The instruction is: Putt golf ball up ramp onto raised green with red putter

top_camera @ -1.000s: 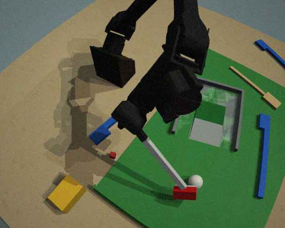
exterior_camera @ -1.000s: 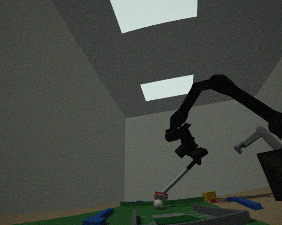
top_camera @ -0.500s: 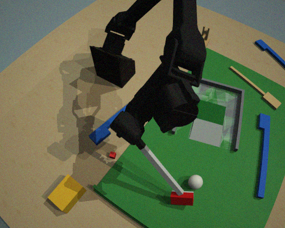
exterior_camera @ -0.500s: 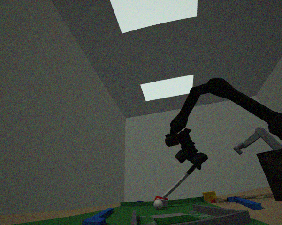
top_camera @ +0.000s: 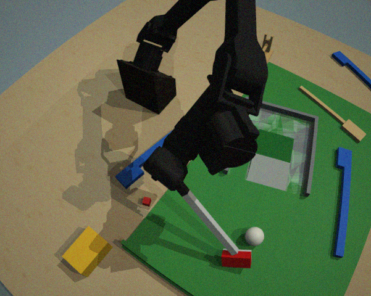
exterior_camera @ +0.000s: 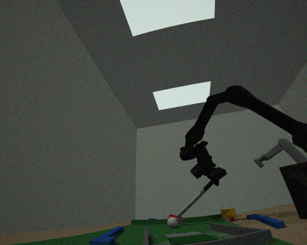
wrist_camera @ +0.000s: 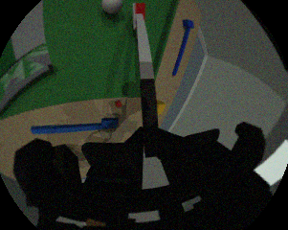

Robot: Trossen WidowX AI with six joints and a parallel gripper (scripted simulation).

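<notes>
My gripper (top_camera: pixel 183 191) (exterior_camera: pixel 214 182) (wrist_camera: pixel 146 128) is shut on the dark grip end of the red putter, whose pale shaft slants down to a red head (top_camera: pixel 236 259) (wrist_camera: pixel 140 9). The head is low over the green mat (top_camera: pixel 195 242), beside the white golf ball (top_camera: pixel 254 236) (exterior_camera: pixel 172 222) (wrist_camera: pixel 112 5), on its side away from the ramp. Whether they touch I cannot tell. The pale ramp (top_camera: pixel 268 172) leads up to the raised green (top_camera: pixel 276 145), with grey walls (top_camera: pixel 312 153) (exterior_camera: pixel 240 241) around it. The arm hides the left wall in the top view.
Blue club-shaped bars lie right of the ramp (top_camera: pixel 343 203), left of the mat (top_camera: pixel 128 176) and at the upper right (top_camera: pixel 364 76). A tan club (top_camera: pixel 354 130) lies on the mat. A yellow block (top_camera: pixel 84 250) (exterior_camera: pixel 228 213) and small red cube (top_camera: pixel 146 201) (wrist_camera: pixel 118 103) sit left.
</notes>
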